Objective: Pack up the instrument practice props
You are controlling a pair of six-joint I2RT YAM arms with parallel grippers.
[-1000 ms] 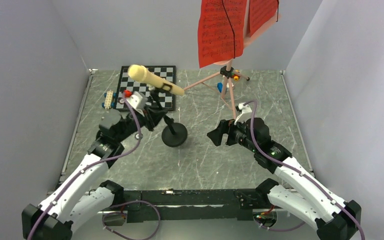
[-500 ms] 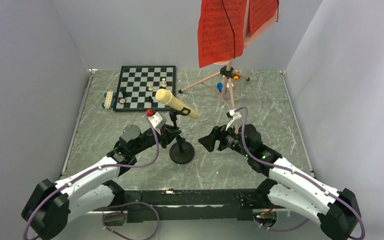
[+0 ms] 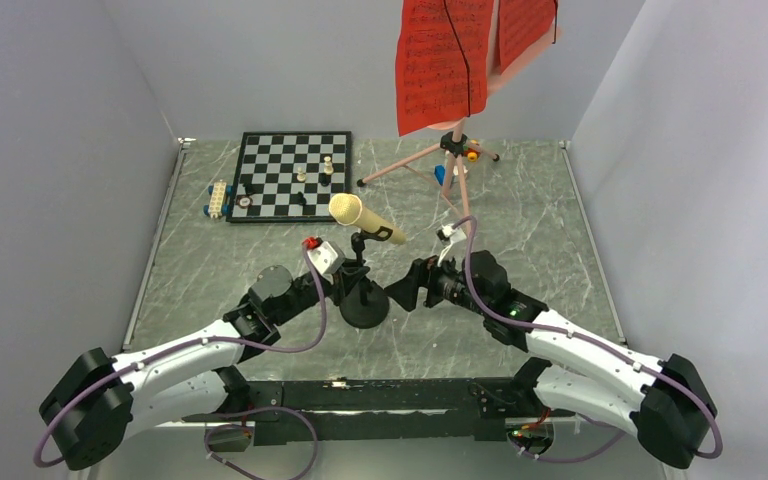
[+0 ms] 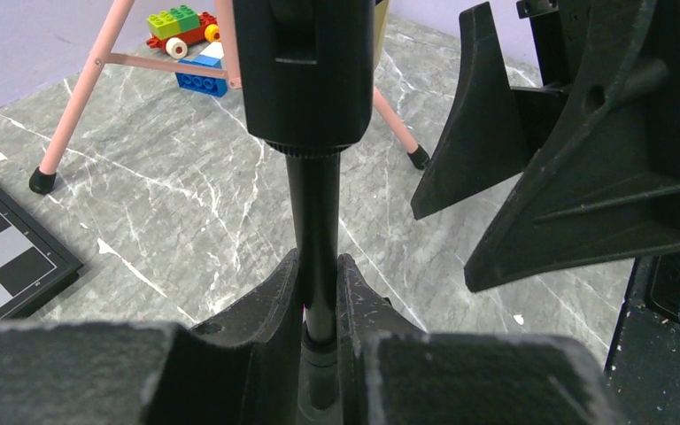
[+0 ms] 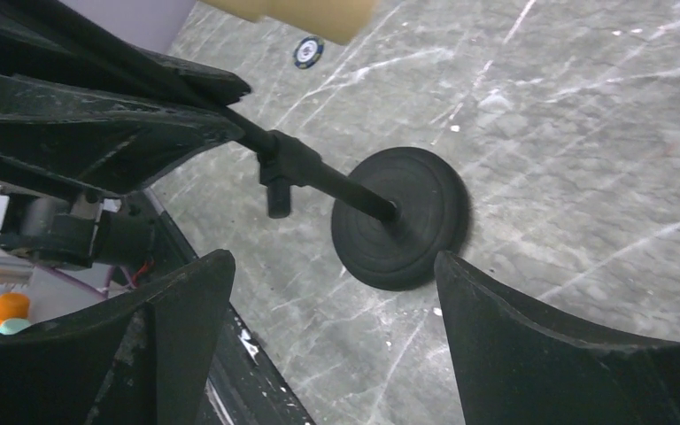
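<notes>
Near the desk's near edge, the left gripper (image 4: 319, 297) clamps the pole of the microphone stand (image 4: 312, 221), the right gripper (image 5: 332, 263) gapes wide beside its base, and print on the far-edge red pages (image 3: 443, 65) is unreadably small.

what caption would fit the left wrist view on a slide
Left hand clamped on the microphone stand pole, right hand open beside it, pink tripod legs and toy bricks behind.

Left tool (image 3: 345, 284), clamped on the microphone stand (image 3: 362, 300) pole, is carrying the microphone (image 3: 358, 214) away from the chessboard (image 3: 278, 182) toward the desk's (image 3: 560, 230) near centre. Right tool (image 3: 406, 292), jaws apart, is closing in leftward, now just beside the stand.
</notes>
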